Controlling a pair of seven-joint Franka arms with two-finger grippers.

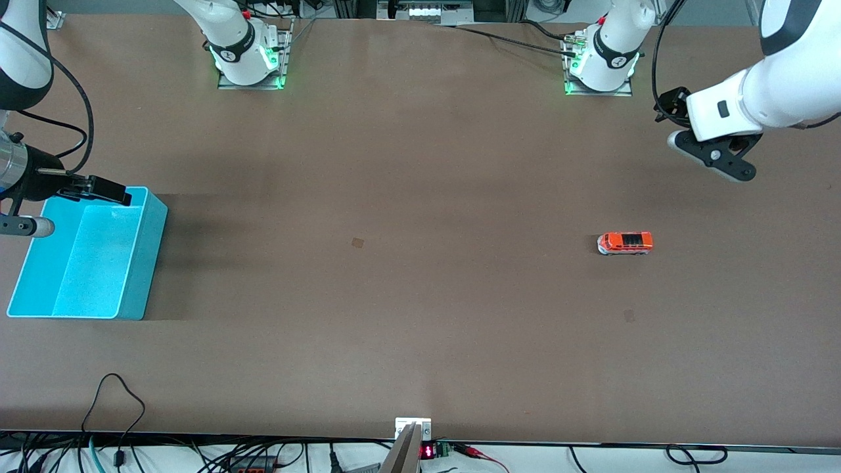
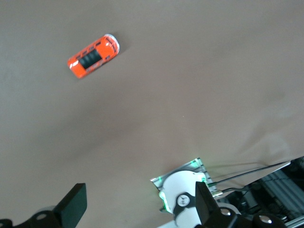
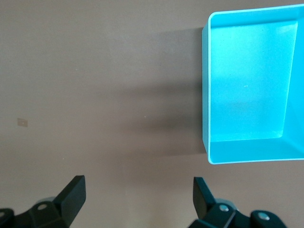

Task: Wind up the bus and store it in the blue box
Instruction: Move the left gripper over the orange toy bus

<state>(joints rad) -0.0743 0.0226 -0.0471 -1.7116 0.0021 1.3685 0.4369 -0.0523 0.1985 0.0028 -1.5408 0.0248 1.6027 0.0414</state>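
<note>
The left end effector point(image 1: 713, 157) hangs in the upper right of the front view over the bare worktop point(image 1: 420, 295), its black fingers spread apart. The right end effector point(image 1: 98, 189) is at the middle left edge, fingers apart, over the smooth blue box point(image 1: 141, 263). The small shiny orange bus point(image 1: 625, 242) sits at the middle right on the flat brown worktop.

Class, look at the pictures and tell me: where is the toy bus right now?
The bus stands alone on the table toward the left arm's end, apart from the blue box at the right arm's end; the open left gripper hangs apart from it.
</note>
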